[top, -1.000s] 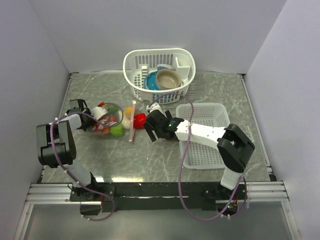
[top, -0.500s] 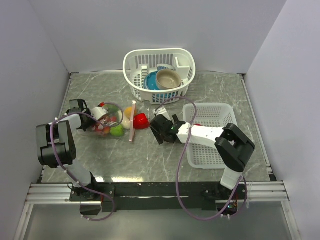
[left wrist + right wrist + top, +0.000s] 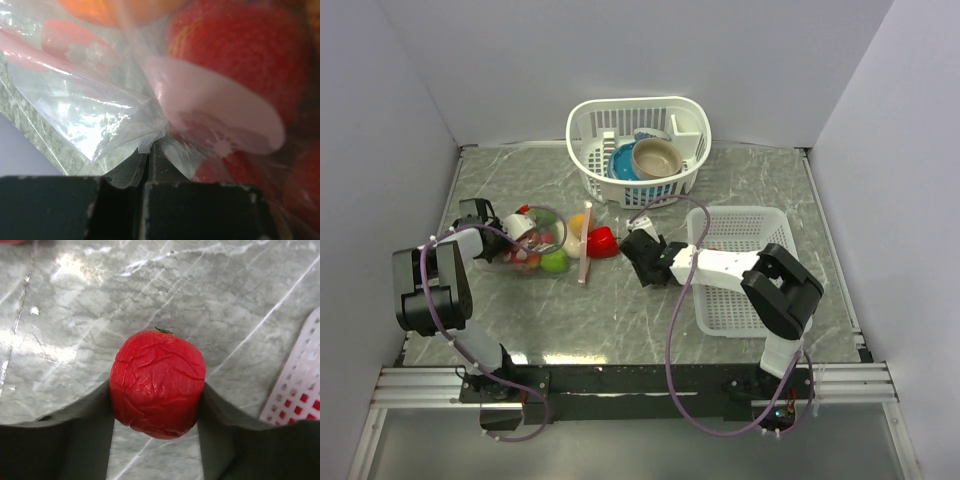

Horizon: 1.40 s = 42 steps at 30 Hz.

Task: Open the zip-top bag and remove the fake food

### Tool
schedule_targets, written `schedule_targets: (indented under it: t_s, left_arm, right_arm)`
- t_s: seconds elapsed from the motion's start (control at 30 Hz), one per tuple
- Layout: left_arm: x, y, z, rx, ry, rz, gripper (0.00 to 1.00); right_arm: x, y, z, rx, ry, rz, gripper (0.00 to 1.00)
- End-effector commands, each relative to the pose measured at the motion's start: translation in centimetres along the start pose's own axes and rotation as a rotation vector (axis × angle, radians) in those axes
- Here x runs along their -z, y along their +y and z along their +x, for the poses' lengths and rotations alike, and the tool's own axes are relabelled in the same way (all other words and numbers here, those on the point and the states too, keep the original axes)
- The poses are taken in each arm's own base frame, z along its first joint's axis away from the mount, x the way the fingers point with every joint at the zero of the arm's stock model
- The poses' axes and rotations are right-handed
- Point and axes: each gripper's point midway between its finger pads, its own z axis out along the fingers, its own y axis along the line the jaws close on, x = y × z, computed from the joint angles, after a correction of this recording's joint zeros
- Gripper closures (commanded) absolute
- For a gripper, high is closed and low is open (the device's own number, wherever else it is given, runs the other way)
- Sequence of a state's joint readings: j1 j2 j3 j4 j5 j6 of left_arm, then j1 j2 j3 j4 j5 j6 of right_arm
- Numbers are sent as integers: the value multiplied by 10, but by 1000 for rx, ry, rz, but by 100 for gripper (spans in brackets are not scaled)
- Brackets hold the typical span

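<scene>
The zip-top bag (image 3: pixel 532 246) lies at the left of the table, its pink zip strip (image 3: pixel 584 246) facing right. Red, green and orange fake food (image 3: pixel 554 261) shows inside it. A yellow piece (image 3: pixel 578 222) and a red piece (image 3: pixel 603 241) lie at its mouth. My left gripper (image 3: pixel 490 244) is shut on the bag's clear corner (image 3: pixel 145 142). My right gripper (image 3: pixel 155 386) is shut on a wrinkled red fake fruit (image 3: pixel 157 382) just above the marble. In the top view this gripper (image 3: pixel 642 260) hides that fruit.
A white oval basket (image 3: pixel 582 130) at the back holds a blue bowl (image 3: pixel 623 163) and a tan bowl (image 3: pixel 656 156). A flat white mesh basket (image 3: pixel 750 300) sits right of my right gripper; its edge (image 3: pixel 300 385) shows in the right wrist view.
My right gripper has drawn back to the right, away from the bag's mouth, and its jaws have closed in on the red fruit. The left arm and the bag have not moved.
</scene>
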<state>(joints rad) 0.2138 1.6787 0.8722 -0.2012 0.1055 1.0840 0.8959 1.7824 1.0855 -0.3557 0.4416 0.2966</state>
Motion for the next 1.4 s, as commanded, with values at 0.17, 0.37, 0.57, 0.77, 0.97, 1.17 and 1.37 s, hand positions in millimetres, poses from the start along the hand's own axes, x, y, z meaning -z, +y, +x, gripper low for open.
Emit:
schedule_targets:
  t_s: [0.17,0.37,0.57,0.77,0.97,1.17,1.37]
  left_arm:
    - [2,-76,41,54,143,267,96]
    - [2,-77,42,53,148,272,96]
    - [2,-76,42,49,149,266,96]
    - [4,-78,38,34,136,273,96]
    - [8,-77,31,6,113,256,96]
    - [6,-80,29,-11,117,265,96]
    - [3,-81,31,-18,125,267,96]
  right_arm:
    - [38,-12,-62,-109,-185,6,82]
    - [99,-75,-106,-267,-382,115,82]
    - [79,-171,-42,-505,-255,369,92]
    - [45,-174,7,-556,-130,370,25]
    - [40,-183,-17,-570,-155,367,0]
    - [61,-185,-63,-523,-270,329,0]
    - [46,-89,-102,-299,-313,53,0]
